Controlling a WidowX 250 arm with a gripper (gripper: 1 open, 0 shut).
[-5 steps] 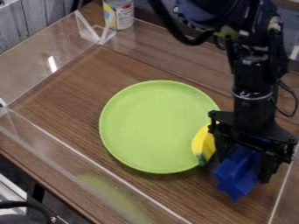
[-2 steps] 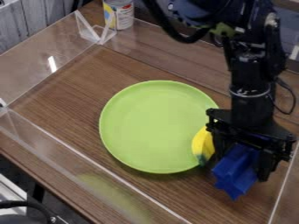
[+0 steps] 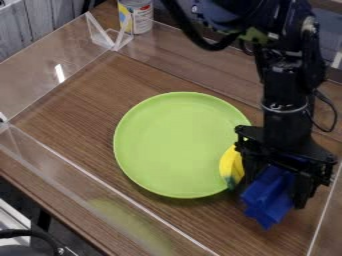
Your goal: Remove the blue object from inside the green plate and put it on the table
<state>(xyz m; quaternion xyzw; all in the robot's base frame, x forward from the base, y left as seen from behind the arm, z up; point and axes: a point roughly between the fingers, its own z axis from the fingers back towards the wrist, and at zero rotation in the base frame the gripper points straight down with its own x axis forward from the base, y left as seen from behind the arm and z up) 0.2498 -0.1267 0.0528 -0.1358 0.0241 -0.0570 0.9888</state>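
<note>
The dark-blue block [image 3: 270, 200] sits to the right of the green plate [image 3: 174, 140], outside its rim, low over or on the brown wood table [image 3: 94, 95]. My black gripper [image 3: 285, 178] stands straight above the block with its fingers around the block's top. The frame does not show whether the fingers still clamp it. A yellow banana-like piece [image 3: 231, 165] lies at the plate's right rim, right beside the gripper's left finger.
Clear acrylic walls [image 3: 40, 75] edge the table on the left, front and right. A white bottle with a yellow and blue label [image 3: 134, 15] stands beyond the far wall. The arm column [image 3: 285, 80] rises above the block.
Almost nothing differs; the arm and the blue block stay in the same spot right of the plate.
</note>
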